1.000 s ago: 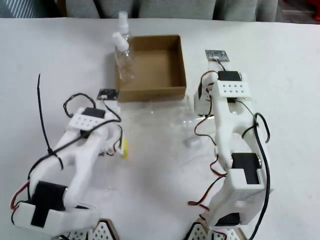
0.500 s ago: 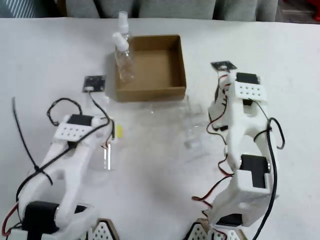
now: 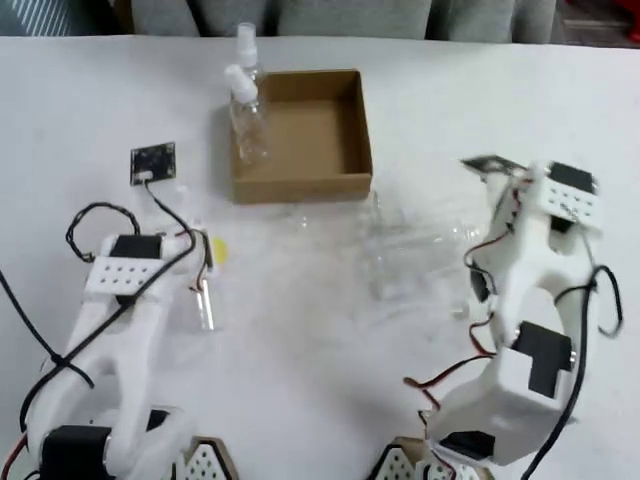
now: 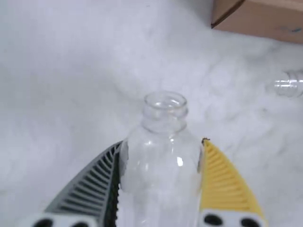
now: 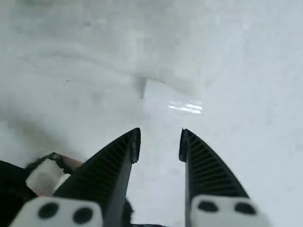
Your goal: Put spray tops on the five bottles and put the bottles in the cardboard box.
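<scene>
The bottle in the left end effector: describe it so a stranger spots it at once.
Find the cardboard box, then look in front of its left corner. The clear, topless bottle is the only one clamped between the left end effector's grey and yellow fingers.

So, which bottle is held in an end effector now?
The open-necked bottle clamped in the left end effector; it has no spray top. The two capped bottles are at the cardboard box, apart from it.
</scene>
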Motion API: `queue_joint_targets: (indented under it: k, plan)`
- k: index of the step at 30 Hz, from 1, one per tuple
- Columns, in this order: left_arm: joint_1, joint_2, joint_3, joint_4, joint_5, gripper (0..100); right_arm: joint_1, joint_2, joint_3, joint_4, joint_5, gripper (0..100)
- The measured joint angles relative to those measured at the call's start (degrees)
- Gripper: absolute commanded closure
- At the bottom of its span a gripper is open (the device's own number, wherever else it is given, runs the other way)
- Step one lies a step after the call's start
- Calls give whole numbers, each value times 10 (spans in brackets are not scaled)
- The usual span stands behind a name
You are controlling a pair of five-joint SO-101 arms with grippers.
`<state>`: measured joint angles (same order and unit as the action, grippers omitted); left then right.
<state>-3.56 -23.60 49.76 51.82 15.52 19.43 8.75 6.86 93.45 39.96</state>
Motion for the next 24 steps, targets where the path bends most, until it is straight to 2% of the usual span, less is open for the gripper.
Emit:
queue_joint_targets:
  k: [3,6,8,13,24]
  plan:
    - [0,-12,1,0,0,978,31,0,40,-20,-126,957]
    - [0,-15,1,0,0,978,35,0,81,-77,-244,920]
    - [0,-15,8,0,0,978,33,0,104,-116,-292,883]
    - [0,-15,16,0,0,978,33,0,113,-147,-353,837]
    - [0,-15,16,0,-1,978,28,0,116,-171,-434,836]
